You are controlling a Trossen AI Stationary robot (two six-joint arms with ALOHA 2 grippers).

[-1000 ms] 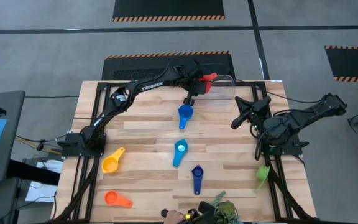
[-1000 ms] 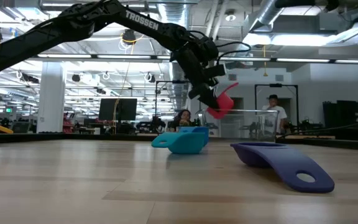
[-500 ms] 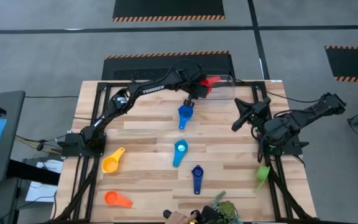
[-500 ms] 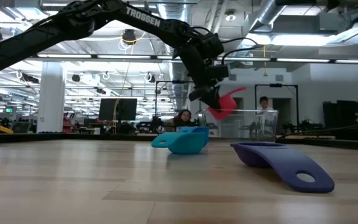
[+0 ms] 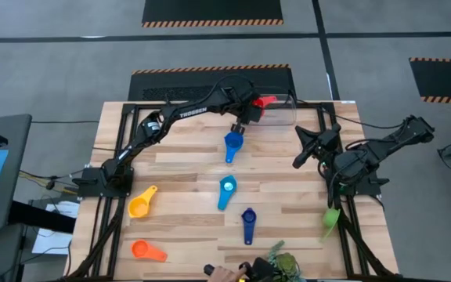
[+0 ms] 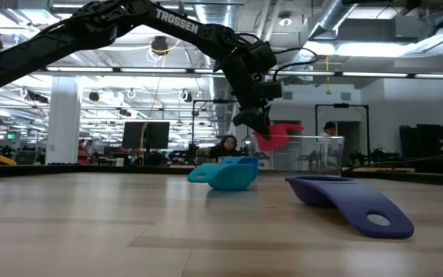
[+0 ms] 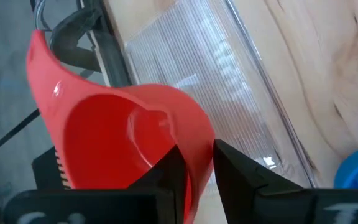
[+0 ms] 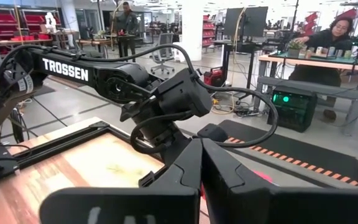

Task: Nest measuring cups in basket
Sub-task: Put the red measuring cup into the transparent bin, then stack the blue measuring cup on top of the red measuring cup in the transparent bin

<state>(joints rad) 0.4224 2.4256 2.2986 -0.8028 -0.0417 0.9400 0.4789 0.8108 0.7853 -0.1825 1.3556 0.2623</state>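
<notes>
Left gripper sits at the near edge of the clear rectangular plastic basket, landmark for all below. Red plastic measuring cup hangs over the basket's left end, handle pointing away from the arm. In the left wrist view the cup rides bowl-up beside the dark fingers, which show a narrow gap between them; can't tell if they grip the cup rim or have let go. Guess: cup held over the bin mouth so it drops in upright as the base of the stack.

Right gripper waits just right of the basket and nearer the front, jaws pressed together, nothing in them. Parked clear, likely so it doesn't block the left arm's drop.

Remaining cups lie loose on the wooden table, all toward the front from the basket:
- dark blue plastic cup, closest, just in front
- light blue plastic cup, farther out
- second dark blue cup, beyond that
- yellow cup & orange cup, far front-left
- green cup, front-right

Basket looks otherwise empty, so task is at the first cup.
</notes>
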